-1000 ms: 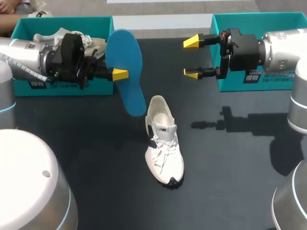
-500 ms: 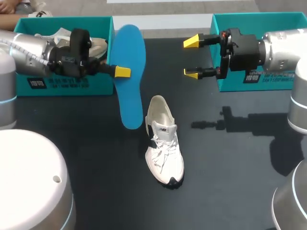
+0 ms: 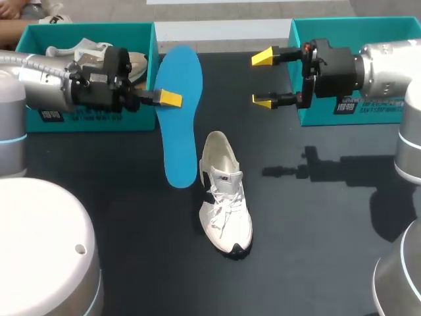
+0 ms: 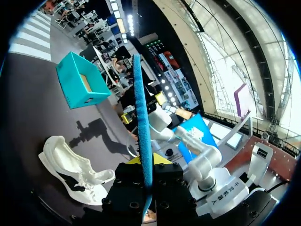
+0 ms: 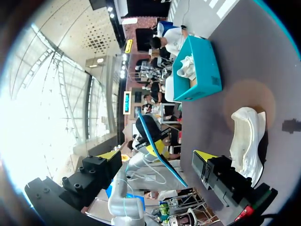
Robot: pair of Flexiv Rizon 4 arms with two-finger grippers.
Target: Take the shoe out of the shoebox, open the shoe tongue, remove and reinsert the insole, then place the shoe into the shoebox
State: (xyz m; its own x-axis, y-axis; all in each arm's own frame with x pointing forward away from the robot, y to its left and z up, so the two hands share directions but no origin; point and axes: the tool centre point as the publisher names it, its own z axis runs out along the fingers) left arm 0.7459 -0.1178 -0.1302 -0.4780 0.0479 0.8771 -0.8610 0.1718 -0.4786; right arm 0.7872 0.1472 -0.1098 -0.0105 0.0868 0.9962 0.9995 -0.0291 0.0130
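Blue insole is out of the shoe and held clear of the tabletop, its lower end just beside the heel of the white shoe. Left tool is clamped on the insole's edge, probably lining it up for reinsertion. The shoe stands on its sole mid-tabletop, opening exposed, not yet boxed. Right tool hovers near the right shoebox, fingers spread and empty, likely free to steady the shoe.

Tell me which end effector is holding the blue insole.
The left end effector: it is shut on the blue insole, while the right end effector stands open and empty.
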